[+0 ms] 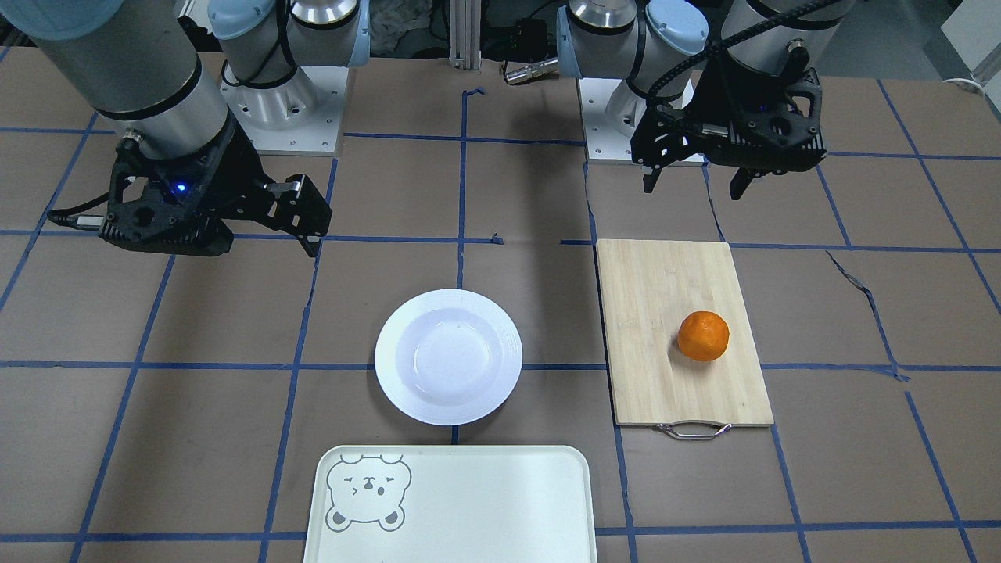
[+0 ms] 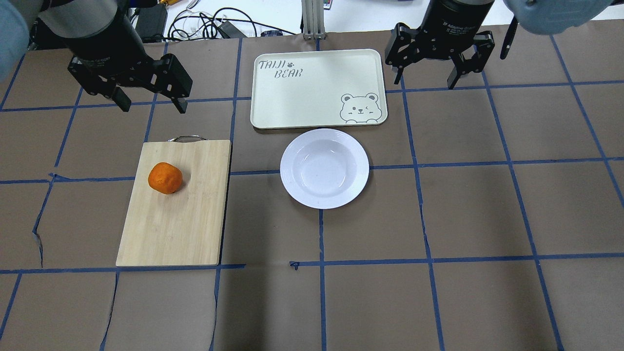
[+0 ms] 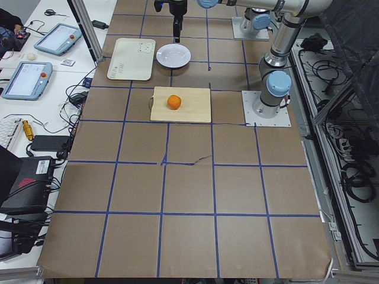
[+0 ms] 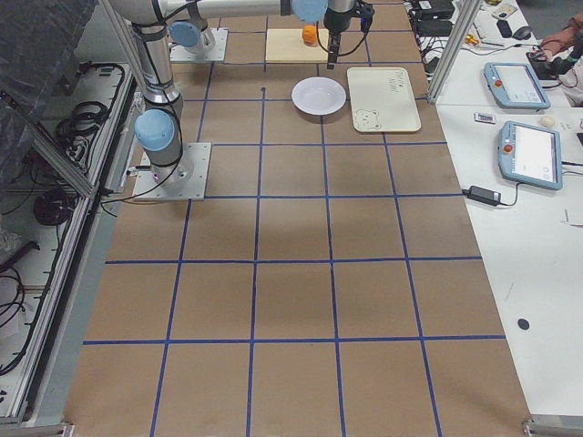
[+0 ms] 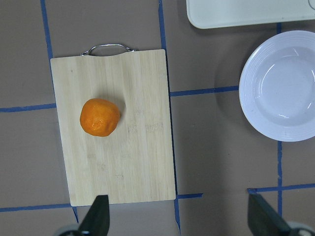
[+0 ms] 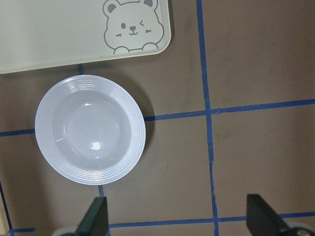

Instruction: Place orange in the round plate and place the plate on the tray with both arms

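Overhead exterior view: I read the orange (image 2: 165, 178) resting on the bamboo cutting board (image 2: 185, 219), toward its handle end, on the left half of the table (image 2: 468, 219). The round plate (image 2: 288, 168) sits on the table just beside the long edge of the tray (image 2: 312, 97), near the bear drawing, with a narrow gap between them. The left gripper (image 2: 152, 106) hangs above the table past the board's handle, jaws spread wide, holding nothing. The right gripper (image 2: 425, 80) hangs beside the tray's far right corner, jaws likewise wide and unloaded. Neither gripper touches any item
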Tool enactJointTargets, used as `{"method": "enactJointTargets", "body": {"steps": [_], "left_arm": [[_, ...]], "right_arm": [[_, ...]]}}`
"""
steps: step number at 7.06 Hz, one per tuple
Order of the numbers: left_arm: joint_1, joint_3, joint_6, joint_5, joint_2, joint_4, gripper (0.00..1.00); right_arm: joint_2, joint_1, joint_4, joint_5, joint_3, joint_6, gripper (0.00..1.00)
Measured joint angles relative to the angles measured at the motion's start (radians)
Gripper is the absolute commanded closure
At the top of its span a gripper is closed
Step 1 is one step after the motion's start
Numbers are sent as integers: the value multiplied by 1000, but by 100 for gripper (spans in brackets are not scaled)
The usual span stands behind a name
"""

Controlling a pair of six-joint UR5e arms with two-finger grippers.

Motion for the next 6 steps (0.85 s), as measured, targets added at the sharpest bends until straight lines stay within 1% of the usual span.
{"method": "enactJointTargets", "body": {"steps": [2,4,6], "left_arm": [[1,3,0,-1,-2,0,0],[1,4,0,0,-1,0,0],[1,4,0,0,-1,0,0]], "right_arm": [[-1,0,0,-1,0,0,0],[-7,0,0,-45,-1,-20,0],[-24,0,-1,-78,-3,-83,0]]}}
